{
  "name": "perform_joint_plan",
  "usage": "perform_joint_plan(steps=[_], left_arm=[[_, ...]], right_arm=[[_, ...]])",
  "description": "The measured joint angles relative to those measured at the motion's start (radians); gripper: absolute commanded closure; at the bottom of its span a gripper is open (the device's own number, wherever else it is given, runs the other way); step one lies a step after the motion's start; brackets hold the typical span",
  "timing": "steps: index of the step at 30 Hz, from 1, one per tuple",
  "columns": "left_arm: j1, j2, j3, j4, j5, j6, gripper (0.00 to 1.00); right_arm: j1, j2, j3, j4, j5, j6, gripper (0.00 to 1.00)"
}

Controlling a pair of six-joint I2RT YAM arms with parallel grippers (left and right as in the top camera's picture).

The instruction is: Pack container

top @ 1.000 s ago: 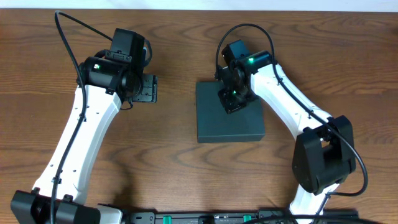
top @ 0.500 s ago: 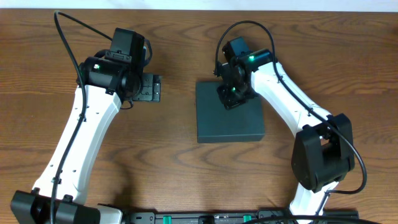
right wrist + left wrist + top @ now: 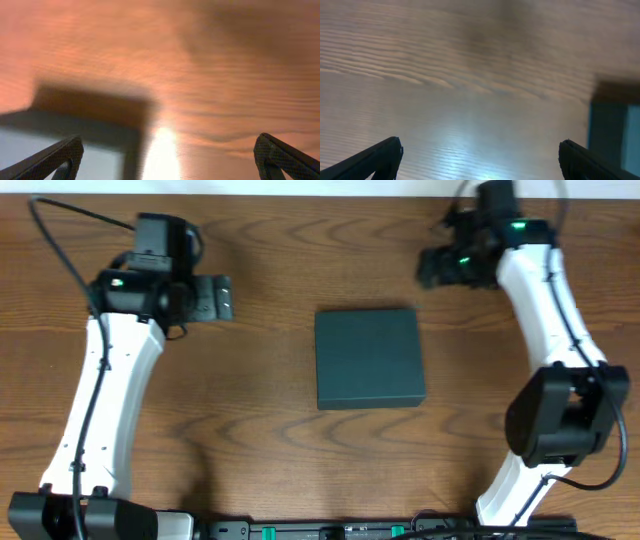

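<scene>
Arms have both pulled back since a moment ago. Before, the right gripper (image 3: pixel 428 268) sat on top of the container (image 3: pixel 369 358). Now it is up near 1 o'clock, well apart from the box and close to the far edge of the table (image 3: pixel 270 460). The left gripper (image 3: pixel 216 297) has slid away too, out toward 10 o'clock.

The container has not moved. It lies flat in the middle of the table with its lid down. It is almost square, just a bit longer from 9 o'clock to 3 o'clock, and its sides line up with the table edges. The pictures do not show which side has the hinge.

Both pincers are spread wide and hold nothing. In the left wrist view the left gripper (image 3: pixel 480 146) has one finger at each side of the picture, with bare wood between them and the container (image 3: pixel 615 142) at the right edge. In the right wrist view the right gripper (image 3: pixel 172 150) is just as wide, with a corner of the container (image 3: pixel 102 157) low on the left.

Bare wood runs all around the box.
</scene>
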Motion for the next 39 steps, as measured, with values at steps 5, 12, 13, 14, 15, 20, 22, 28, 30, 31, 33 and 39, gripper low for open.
perform_joint_plan(steps=[5,12,13,14,15,20,22,28,30,31,33,39], left_arm=[[0.096,0.01,0.0,0.014,0.012,0.048,0.01],[0.105,-0.015,-0.052,-0.014,0.015,0.074,0.01],[0.097,-0.035,-0.087,-0.004,0.015,0.074,0.01],[0.088,-0.059,-0.125,0.003,0.016,0.074,0.01],[0.077,-0.093,-0.171,0.013,0.018,0.074,0.01],[0.04,-0.314,-0.372,0.062,0.037,0.074,0.01],[0.039,-0.414,-0.426,0.074,0.045,0.074,0.01],[0.039,-0.647,-0.5,0.065,0.046,0.074,0.01],[0.039,-0.713,-0.528,0.066,0.04,0.074,0.01],[0.039,-0.753,-0.546,0.069,0.036,0.074,0.01],[0.039,-0.817,-0.582,0.086,0.035,0.074,0.01],[0.039,-0.91,-0.613,0.103,0.016,0.074,0.01]], right_arm=[[-0.117,0.0,0.0,-0.022,0.016,-0.018,0.01],[-0.18,-0.011,-0.018,-0.111,0.033,-0.028,0.01],[-0.18,-0.023,-0.034,-0.106,0.034,-0.029,0.01],[-0.18,-0.041,-0.061,-0.093,0.035,-0.029,0.01],[-0.179,-0.064,-0.094,-0.077,0.035,-0.029,0.01],[-0.165,-0.276,-0.325,0.04,0.052,-0.022,0.01],[-0.152,-0.396,-0.433,0.092,0.059,-0.017,0.01],[-0.092,-0.732,-0.72,0.206,0.071,-0.01,0.01],[-0.066,-0.814,-0.805,0.223,0.082,-0.008,0.01],[-0.048,-0.856,-0.851,0.23,0.094,-0.003,0.01],[-0.019,-0.919,-0.918,0.242,0.115,0.007,0.01],[0.047,-1.073,-1.001,0.256,0.179,0.033,0.01]])
